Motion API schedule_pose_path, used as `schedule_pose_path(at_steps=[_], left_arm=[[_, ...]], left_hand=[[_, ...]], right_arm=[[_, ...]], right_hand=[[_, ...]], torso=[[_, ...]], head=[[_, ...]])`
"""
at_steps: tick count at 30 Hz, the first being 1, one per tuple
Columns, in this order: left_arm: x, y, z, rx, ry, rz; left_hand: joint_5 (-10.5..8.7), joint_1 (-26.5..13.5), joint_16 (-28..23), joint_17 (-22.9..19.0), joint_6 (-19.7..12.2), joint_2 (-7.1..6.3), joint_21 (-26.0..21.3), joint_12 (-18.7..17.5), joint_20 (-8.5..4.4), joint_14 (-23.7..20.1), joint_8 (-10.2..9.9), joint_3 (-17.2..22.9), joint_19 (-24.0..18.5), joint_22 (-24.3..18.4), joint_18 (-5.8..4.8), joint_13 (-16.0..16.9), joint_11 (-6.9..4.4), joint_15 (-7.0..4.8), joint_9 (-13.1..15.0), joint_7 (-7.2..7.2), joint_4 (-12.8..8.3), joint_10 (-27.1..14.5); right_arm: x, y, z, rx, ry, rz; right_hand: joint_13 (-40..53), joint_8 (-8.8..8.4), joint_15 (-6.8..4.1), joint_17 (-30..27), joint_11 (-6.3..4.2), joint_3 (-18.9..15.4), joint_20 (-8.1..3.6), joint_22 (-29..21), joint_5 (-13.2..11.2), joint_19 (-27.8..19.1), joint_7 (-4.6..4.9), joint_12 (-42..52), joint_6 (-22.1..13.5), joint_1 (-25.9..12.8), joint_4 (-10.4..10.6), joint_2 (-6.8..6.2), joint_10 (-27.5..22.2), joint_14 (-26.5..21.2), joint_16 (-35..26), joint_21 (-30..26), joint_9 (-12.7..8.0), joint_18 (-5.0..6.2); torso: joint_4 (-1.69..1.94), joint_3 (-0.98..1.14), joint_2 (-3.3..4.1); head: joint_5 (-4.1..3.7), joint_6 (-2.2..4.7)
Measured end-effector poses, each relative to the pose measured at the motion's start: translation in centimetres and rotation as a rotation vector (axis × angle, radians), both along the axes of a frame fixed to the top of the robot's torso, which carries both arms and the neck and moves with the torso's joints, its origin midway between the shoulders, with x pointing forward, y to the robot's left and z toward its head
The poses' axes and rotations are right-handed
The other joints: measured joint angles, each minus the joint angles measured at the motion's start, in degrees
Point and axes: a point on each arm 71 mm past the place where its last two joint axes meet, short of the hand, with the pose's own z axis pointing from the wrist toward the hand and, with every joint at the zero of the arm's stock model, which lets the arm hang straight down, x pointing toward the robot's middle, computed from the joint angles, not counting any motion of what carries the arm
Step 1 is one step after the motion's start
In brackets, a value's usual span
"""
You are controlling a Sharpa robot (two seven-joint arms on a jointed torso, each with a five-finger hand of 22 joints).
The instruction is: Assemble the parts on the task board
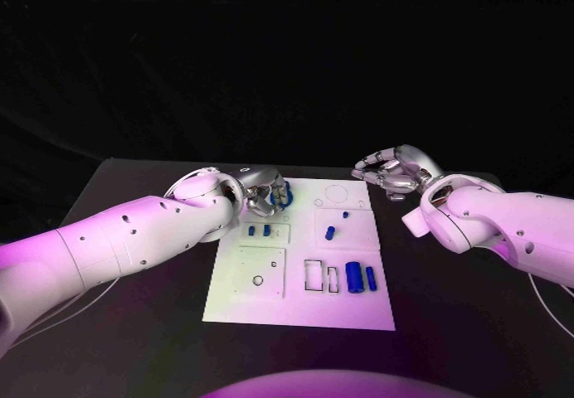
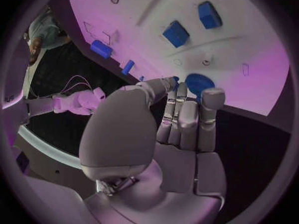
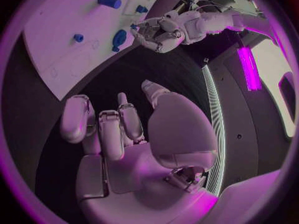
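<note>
The white task board [image 1: 299, 303] lies in the middle of the black table. My left hand [image 1: 261, 189] is over the board's far left corner and above a blue ring part [image 1: 284, 196], which lies flat on the board. That ring part [image 2: 198, 82] sits below the fingertips [image 2: 212, 97] of the left hand. The ring part [image 3: 118, 36] also appears beside the left hand [image 3: 163, 31]. My right hand [image 1: 392, 172] hovers off the board's far right corner, fingers loosely bent, holding nothing. Two blue blocks [image 1: 261, 230] stand on the left half of the board. A blue cylinder [image 1: 354, 276] lies near the right edge.
Smaller blue parts [image 1: 338, 222] sit mid-board, and another [image 1: 373, 280] lies beside the cylinder. Empty rectangular slots [image 1: 321, 277] and a round outline [image 1: 336, 194] mark the board. Bare black table [image 1: 479, 315] surrounds it.
</note>
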Motion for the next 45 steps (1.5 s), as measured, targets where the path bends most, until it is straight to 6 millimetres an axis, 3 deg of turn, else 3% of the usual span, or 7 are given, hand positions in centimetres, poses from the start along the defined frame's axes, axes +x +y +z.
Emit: schedule_pose_path(at_steps=[7,20,45], left_arm=[[-0.1,1.4,1.1,-0.038,-0.005,0.013],[0.4,3.9,0.6,-0.027,0.015,0.070],[0.4,3.5,-0.9,0.013,0.072,0.067]], left_hand=[[0.00,-0.2,0.0,-0.1,0.1,-0.02,0.0,-0.3,0.00,0.0,-0.2,-0.1,0.0,0.1,0.00,0.0,-0.02,0.00,0.1,-0.09,0.0,0.4],[-0.01,-0.4,0.0,-0.2,0.5,-0.25,0.0,-0.6,-0.21,0.0,-0.2,-0.2,0.2,0.2,0.00,0.0,-0.11,0.00,0.1,-0.10,-0.2,0.5],[-0.02,-0.9,-0.2,-0.6,0.5,-0.32,0.0,-1.3,-0.21,0.0,-0.5,-0.6,0.2,-0.2,0.00,0.0,-0.11,0.00,0.1,-0.11,0.0,0.9]], right_arm=[[0.0,0.0,0.0,0.000,-0.001,-0.001],[0.0,-0.1,0.0,0.000,-0.002,-0.001],[0.0,-0.1,0.0,-0.001,-0.002,-0.001]], right_hand=[[0.0,0.00,0.00,0.0,0.00,0.0,0.00,0.0,0.0,0.0,0.00,0.0,0.0,0.0,0.0,0.00,0.0,0.0,0.0,0.0,0.0,0.00],[0.0,0.00,0.00,0.0,0.00,-0.2,0.00,0.0,0.0,0.0,0.00,0.0,0.0,0.0,0.2,0.00,0.0,0.0,0.0,0.0,0.0,0.00],[0.0,0.00,0.00,0.0,0.00,-0.2,0.00,0.0,0.0,0.0,0.00,0.0,0.0,0.0,0.2,0.00,0.0,0.0,-0.2,0.0,0.0,0.00]], torso=[[0.27,0.02,-0.22],[0.27,0.00,-0.15],[0.27,0.02,-0.22]], head=[[0.09,0.09],[0.40,0.12],[0.04,-0.55]])
